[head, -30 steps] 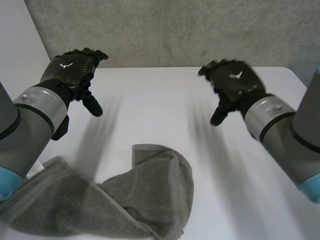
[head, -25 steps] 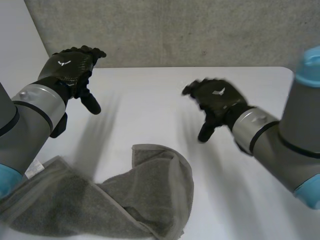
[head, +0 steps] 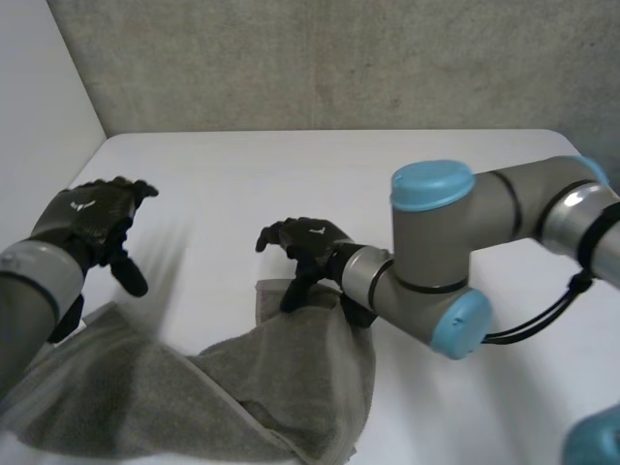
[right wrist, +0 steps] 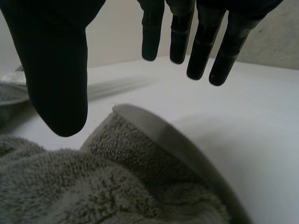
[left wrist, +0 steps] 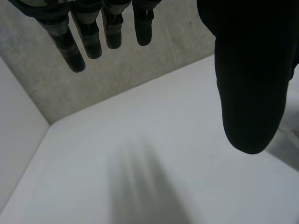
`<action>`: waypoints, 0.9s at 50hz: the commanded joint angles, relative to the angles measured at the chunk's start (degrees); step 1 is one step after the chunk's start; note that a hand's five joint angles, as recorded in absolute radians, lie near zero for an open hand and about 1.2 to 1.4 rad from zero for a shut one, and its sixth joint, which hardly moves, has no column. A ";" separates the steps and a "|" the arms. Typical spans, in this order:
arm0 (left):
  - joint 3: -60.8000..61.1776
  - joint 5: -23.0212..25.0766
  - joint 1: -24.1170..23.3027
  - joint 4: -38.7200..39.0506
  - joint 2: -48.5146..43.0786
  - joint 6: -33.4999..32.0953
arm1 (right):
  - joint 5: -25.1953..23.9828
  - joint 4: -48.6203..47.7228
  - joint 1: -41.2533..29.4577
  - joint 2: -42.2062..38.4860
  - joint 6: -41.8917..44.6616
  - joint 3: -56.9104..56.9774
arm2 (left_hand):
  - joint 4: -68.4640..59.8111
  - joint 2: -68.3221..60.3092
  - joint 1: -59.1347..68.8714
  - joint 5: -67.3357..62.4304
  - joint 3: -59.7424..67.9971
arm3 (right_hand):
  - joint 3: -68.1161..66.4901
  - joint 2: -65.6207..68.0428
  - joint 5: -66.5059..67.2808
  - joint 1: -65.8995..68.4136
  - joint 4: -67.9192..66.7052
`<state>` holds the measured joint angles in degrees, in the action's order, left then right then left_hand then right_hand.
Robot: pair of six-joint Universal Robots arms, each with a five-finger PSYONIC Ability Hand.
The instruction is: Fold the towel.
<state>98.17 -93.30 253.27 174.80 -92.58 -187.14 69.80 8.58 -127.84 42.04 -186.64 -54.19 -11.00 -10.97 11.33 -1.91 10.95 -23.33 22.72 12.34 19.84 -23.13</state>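
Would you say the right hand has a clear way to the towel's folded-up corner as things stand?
Probably yes: the right hand hangs open just above that corner of the towel, thumb and fingers apart, with nothing between them and the cloth.

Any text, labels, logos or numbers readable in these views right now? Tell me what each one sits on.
Words or numbers: none can be read.
White winged emblem, no letters: on the back of the left hand and of the right hand.
Pale tag at the edge of the towel: too small to read.
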 commanded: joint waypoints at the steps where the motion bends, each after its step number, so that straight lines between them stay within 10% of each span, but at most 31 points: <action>1: 7.73 4.00 4.24 0.36 6.17 0.02 | 2.70 -0.06 -2.23 -7.58 0.31 6.46 | -0.22 -0.25 -0.11 0.69 0.27 | -11.80 12.40 12.79 15.28 -12.00; 12: 12.22 7.26 7.50 0.37 9.26 0.11 | 6.23 -0.06 -2.76 -11.28 1.01 9.28 | 0.11 0.08 -0.44 1.02 -0.07 | -20.73 21.34 21.73 24.22 -20.94; 16: 13.01 7.26 7.59 0.45 9.17 0.11 | 6.23 -0.06 -2.85 -11.02 1.28 9.11 | 0.11 0.09 -0.44 1.02 -0.07 | -55.69 56.29 56.68 59.17 -55.89; 45: 11.60 9.90 10.49 8.80 -7.09 -12.55 | 13.96 -19.57 4.69 23.31 12.10 -4.95 | -0.90 -0.92 0.57 0.01 0.94 | -56.67 57.28 57.66 60.16 -56.87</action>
<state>112.02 -83.11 263.82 181.15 -98.82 -199.65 82.48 -8.96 -126.43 58.15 -173.77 -58.41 -10.71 -10.85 10.64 -1.80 10.82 -67.40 67.22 55.67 55.66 -68.21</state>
